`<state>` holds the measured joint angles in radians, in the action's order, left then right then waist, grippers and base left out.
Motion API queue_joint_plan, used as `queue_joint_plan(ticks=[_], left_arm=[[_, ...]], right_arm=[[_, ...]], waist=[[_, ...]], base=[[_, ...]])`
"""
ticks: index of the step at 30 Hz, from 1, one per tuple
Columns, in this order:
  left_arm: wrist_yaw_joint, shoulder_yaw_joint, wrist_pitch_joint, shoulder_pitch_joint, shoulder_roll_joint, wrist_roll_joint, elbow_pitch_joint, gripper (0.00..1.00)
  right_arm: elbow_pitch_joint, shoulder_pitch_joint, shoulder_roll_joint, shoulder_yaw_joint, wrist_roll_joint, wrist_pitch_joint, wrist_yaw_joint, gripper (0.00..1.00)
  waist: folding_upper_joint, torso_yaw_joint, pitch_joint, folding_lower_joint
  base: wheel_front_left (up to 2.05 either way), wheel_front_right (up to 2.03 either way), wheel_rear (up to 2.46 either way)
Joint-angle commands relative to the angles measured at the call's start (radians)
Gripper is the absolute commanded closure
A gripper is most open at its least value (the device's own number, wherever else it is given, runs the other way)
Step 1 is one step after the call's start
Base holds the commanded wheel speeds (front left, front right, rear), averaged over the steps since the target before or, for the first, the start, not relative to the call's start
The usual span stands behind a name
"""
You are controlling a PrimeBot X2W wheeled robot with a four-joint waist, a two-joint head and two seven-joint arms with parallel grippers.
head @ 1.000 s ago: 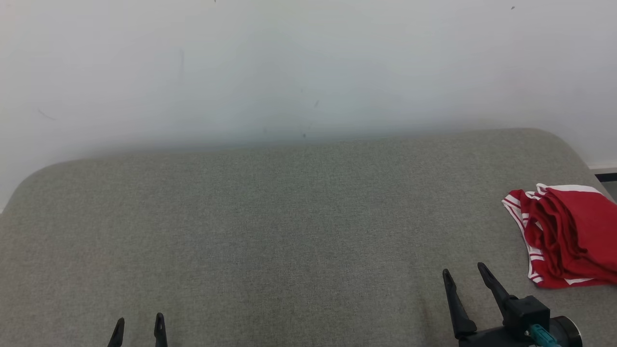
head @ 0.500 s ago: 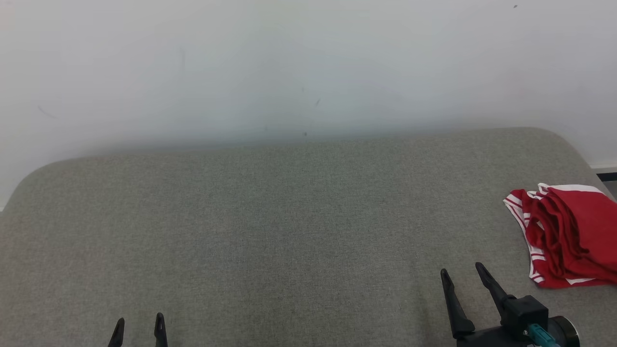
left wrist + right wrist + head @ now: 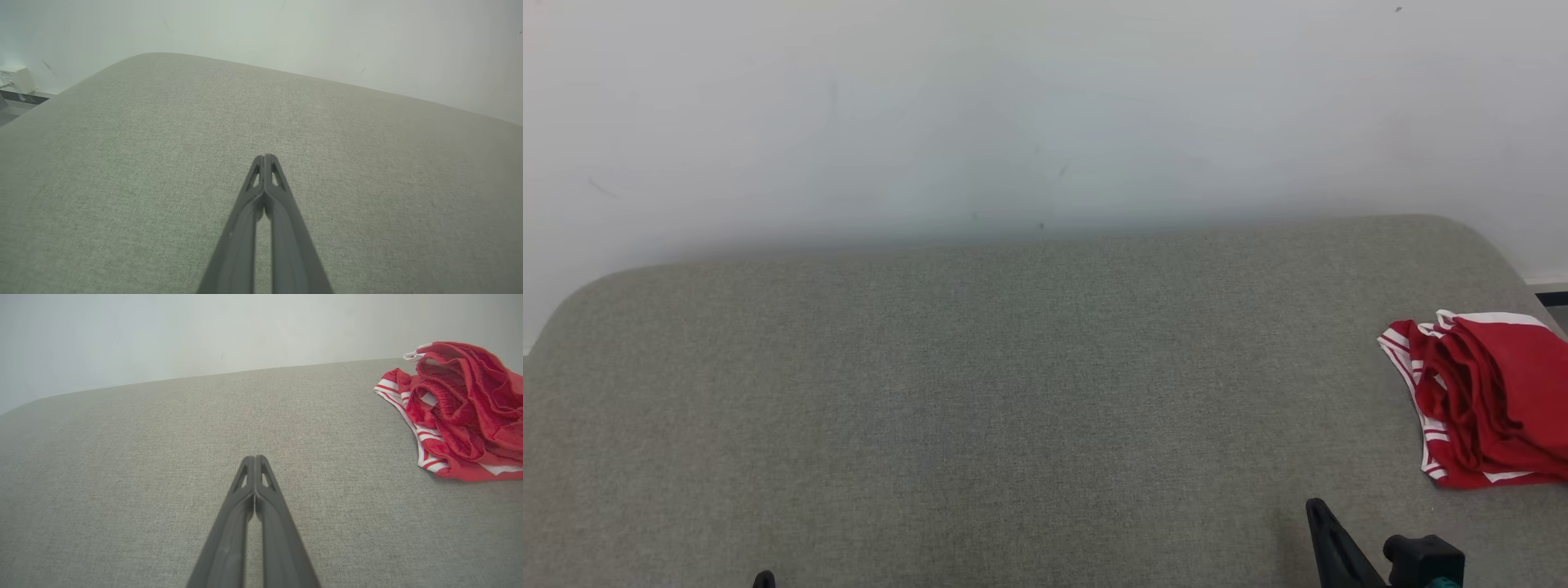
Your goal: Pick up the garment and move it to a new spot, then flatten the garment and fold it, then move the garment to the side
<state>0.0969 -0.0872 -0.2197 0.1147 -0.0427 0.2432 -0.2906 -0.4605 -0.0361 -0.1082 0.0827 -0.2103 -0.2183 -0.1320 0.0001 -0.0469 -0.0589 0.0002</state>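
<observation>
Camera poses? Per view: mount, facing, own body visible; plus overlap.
Head view: head, facing forward and down over the grey upholstered surface to the white wall; left gripper and right gripper tips at bottom.
Left wrist view: left wrist, along its shut fingers over the surface to the wall.
Right wrist view: right wrist, along its shut fingers to the wall.
Shared: head and right wrist both show the red white-striped garment.

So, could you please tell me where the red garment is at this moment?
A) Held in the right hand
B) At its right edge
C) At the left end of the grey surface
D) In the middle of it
B: the red garment lies bunched at the right edge of the grey surface, apart from the right hand.
</observation>
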Motion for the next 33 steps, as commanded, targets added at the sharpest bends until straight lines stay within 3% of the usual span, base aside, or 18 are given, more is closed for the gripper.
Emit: queue_joint_plan(ticks=[1,33], left_arm=[[0.001,-0.004,0.006,-0.03,-0.003,0.036,0.015,1.0],[0.015,-0.01,0.131,-0.107,-0.006,0.562,0.033,1.0]], right_arm=[[0.023,-0.024,0.001,-0.009,-0.039,0.006,0.0,1.0],[0.104,-0.044,0.023,-0.081,-0.577,0.132,0.001,1.0]], waist=[[-0.0001,0.0,0.0,-0.0001],[-0.0001,0.013,0.017,-0.0001]], base=[[0.0,0.0,0.0],[0.0,0.0,0.0]])
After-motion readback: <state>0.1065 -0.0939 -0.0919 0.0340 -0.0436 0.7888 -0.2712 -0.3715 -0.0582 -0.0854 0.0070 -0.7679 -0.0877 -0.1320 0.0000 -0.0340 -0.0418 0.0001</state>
